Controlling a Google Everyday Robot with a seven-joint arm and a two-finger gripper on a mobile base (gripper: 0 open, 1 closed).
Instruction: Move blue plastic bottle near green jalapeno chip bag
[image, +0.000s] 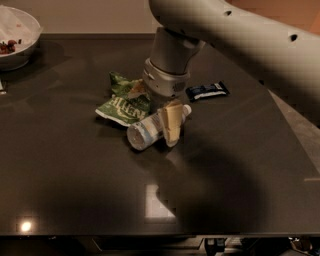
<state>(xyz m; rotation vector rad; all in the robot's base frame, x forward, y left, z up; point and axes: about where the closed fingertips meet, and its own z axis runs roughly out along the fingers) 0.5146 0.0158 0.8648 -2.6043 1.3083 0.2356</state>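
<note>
single view, one arm. at end of arm (240, 35), in from top right and bent straight down at the wrist: gripper (166, 127), low over table (75, 175), a bit behind table centre. wide open over bottle's middle, not holding it, with tan finger (172, 125) showing in front of bottle.

under the gripper: bottle on its side, tilted, white cap end poking out right and slightly up, base end sticking out lower left toward camera. resting on table. dark shadow right under it.

just left of gripper and slightly behind: bag (120, 106), green, crumpled, white lettering up, flat on table. upper right part of bag tucked behind the wrist. base end of bottle just in front of bag's near edge, very close; cannot tell if touching.

right of gripper and a little behind, near but apart: small dark blue wrapper (206, 91), flat on table, not touching cap end of bottle.

far left of gripper, at back corner of table: white bowl (22, 37), cut off by frame edge, a few dark red bits inside.

in front of gripper, toward near table edge: pale square glare on table top, plus small round glare further left.
</note>
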